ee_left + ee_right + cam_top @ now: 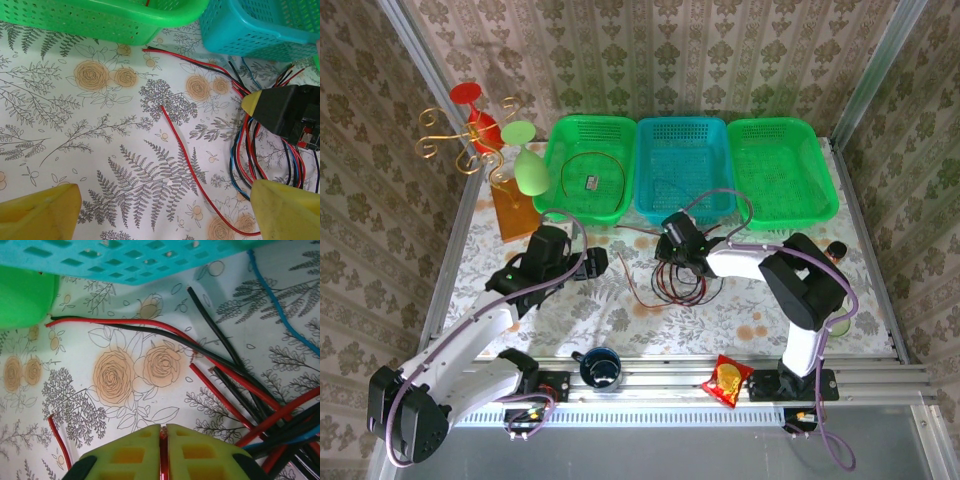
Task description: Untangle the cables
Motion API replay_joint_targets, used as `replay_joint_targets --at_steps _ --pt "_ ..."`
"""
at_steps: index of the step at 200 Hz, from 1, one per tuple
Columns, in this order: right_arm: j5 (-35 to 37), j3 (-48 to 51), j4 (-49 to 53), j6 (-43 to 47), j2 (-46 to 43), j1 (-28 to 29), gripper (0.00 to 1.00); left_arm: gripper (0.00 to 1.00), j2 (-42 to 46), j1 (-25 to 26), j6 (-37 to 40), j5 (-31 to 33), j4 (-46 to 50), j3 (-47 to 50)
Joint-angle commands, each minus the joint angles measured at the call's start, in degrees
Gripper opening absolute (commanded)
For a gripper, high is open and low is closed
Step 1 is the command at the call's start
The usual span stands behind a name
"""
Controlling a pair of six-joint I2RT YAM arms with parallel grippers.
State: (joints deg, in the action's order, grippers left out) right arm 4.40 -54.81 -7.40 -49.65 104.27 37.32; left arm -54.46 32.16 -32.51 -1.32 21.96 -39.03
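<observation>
At the near rail sit a dark mug [600,368] and a red snack packet [728,381]. Beyond them on the flowered desk [570,315], the left pincer [165,200] hangs wide open well above the cloth and holds nothing (a loose red strand [181,155] runs over the cloth between its yellow fingers). To its right, the right pincer [163,432] is closed, with a red cable [163,460] nipped between its pads. The cables [682,283], red, black and blue, lie in a loopy heap about midway across the desk, just in front of the blue basket [680,160]. The left green basket [610,150], which holds a reddish loop of wire, and the right green basket [780,170] flank it.
</observation>
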Motion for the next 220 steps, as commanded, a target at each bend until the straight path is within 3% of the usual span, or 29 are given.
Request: replay_joint_targets --at_steps 1,22,108,166,220 --pt "2.87 1.67 -2.19 -0.70 -0.74 0.80 0.07 0.88 1.69 -0.17 -0.93 0.03 2.23 -1.49" --pt "3.91 1.81 -0.97 0.12 -2.83 0.99 0.00 0.88 3.09 -0.17 -0.89 0.52 3.32 -1.54" --pt "3.57 6.58 2.29 1.42 -15.20 1.77 0.00 0.88 3.34 1.56 -0.45 -0.40 3.51 -3.18" --pt "1.52 9.29 5.89 4.99 -30.73 2.32 0.00 0.88 -1.31 5.37 -0.53 -2.19 -1.62 -6.69" --pt "-2.98 5.30 8.20 7.08 -39.24 2.21 0.00 0.88 -7.01 7.37 -0.64 -3.90 -5.28 -10.85"
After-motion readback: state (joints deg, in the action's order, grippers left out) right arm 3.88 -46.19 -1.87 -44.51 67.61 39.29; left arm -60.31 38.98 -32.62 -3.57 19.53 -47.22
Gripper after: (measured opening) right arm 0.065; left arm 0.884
